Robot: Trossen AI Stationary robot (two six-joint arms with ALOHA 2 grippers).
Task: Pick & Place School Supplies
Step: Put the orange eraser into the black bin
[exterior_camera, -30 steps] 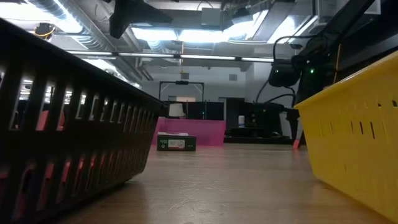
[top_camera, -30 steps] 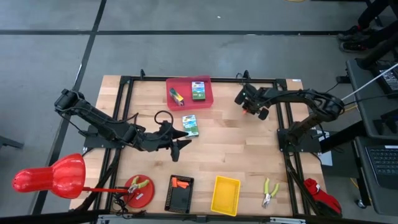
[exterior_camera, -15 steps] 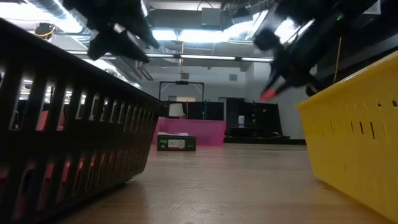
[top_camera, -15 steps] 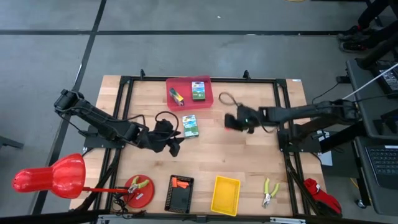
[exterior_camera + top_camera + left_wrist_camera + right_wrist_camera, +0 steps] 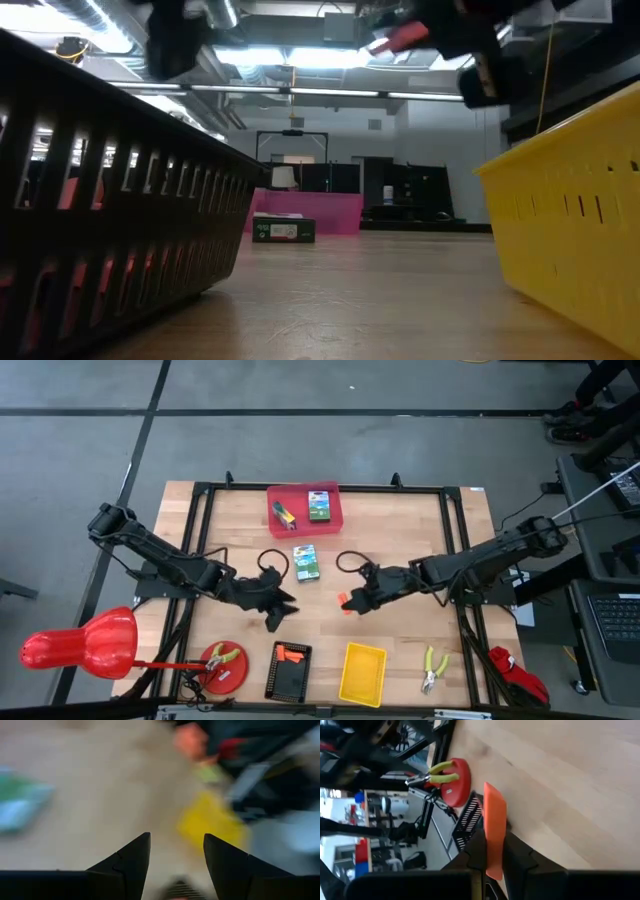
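Note:
One green-and-yellow crayon box [image 5: 306, 562] lies flat on the wood near the table's middle, and it also shows in the low view [image 5: 283, 230]. A second crayon box [image 5: 319, 506] and a small yellow-and-dark block [image 5: 286, 515] lie in the pink tray [image 5: 304, 492] at the far edge. My right gripper [image 5: 352, 602] hangs right of and nearer than the loose box, shut on a flat orange piece [image 5: 495, 815]. My left gripper [image 5: 278, 612] hovers open left of and nearer than that box, with nothing between its fingers [image 5: 132, 862]. My right gripper pinches one end of the flat orange piece [image 5: 492, 862] between its two shut fingers. The fingers come from the table's right, slanting down. The rest of the piece sticks out past the fingertips, lifted clear of the table.
Along the near edge stand a red plate with pliers [image 5: 223, 663], a black slotted basket [image 5: 290, 670], a yellow bin [image 5: 362, 672] and another pair of pliers [image 5: 432, 668]. A red lamp [image 5: 80, 643] sits off the near left corner. Bare wood lies between the grippers.
My right gripper has swung from beside the pink tray at the far right toward the table's middle and near edge, rolling as it went and keeping the orange piece. My left gripper has tipped its fingers from the loose crayon box toward the near edge.

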